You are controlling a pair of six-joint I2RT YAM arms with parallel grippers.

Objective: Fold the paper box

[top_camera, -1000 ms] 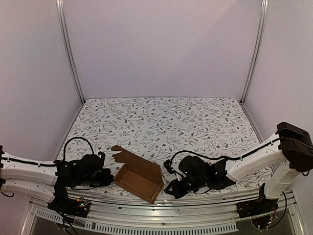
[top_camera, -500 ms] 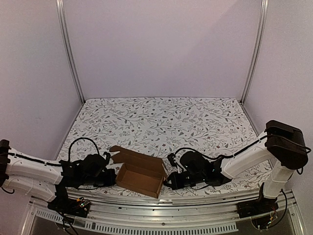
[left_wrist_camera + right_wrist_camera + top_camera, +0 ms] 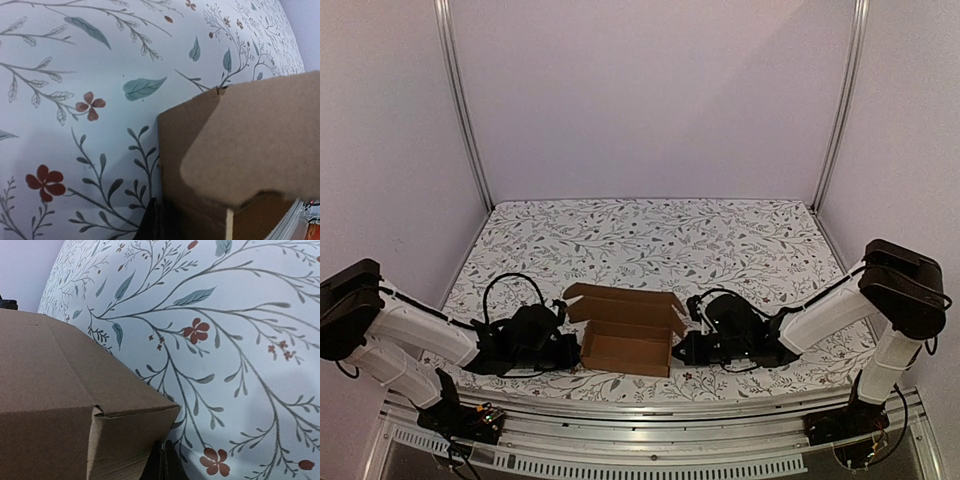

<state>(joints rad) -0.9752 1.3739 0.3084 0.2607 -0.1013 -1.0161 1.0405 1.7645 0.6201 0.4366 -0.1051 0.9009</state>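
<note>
Where plain lilac walls [image 3: 650, 100] enclose the floral table cover [image 3: 650, 225], the paper box [image 3: 625, 345] sits open-topped, mid-width by the cover's near edge. Closed and empty, left gripper [image 3: 572, 352] and right gripper [image 3: 688, 350] flank it on the cover.

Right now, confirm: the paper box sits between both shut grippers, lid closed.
Only the lid is wrong: the paper box sits between the shut left gripper and right gripper, but its lid is open, per the top external view.

left end effector [image 3: 572, 352] closed, low | right end effector [image 3: 682, 350] closed, low
</note>
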